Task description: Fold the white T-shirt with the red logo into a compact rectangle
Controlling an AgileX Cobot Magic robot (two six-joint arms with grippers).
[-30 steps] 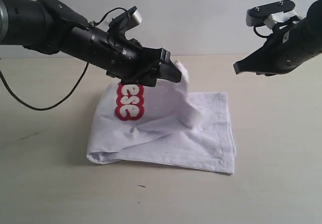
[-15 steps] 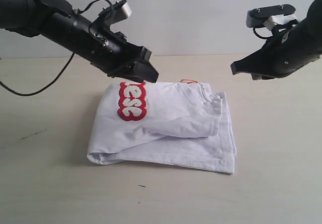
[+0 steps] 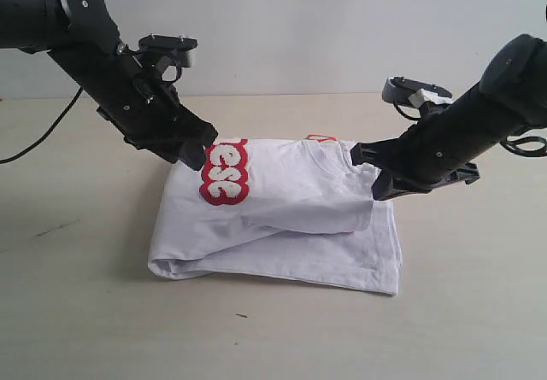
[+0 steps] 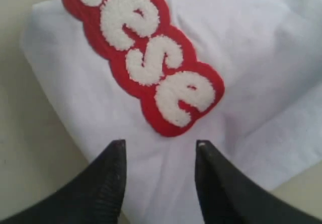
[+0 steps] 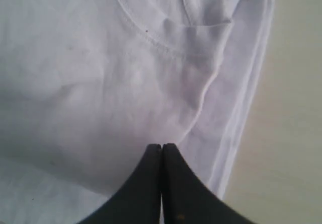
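Now folded over: white T-shirt (image 3: 291, 226) lies centre frame on table (image 3: 479, 303), its top flap flat where a second ago it hung lifted. Left gripper (image 3: 202, 153) has let go and dropped to the shirt's upper-left corner beside the red logo (image 3: 224, 172); jaws part-open, nothing between them. Right gripper (image 3: 369, 184), closed and empty, has come down at the collar side, centre right; contact with cloth unclear. Judgement: fold placed, bundle loose, likely needs pressing or another fold.
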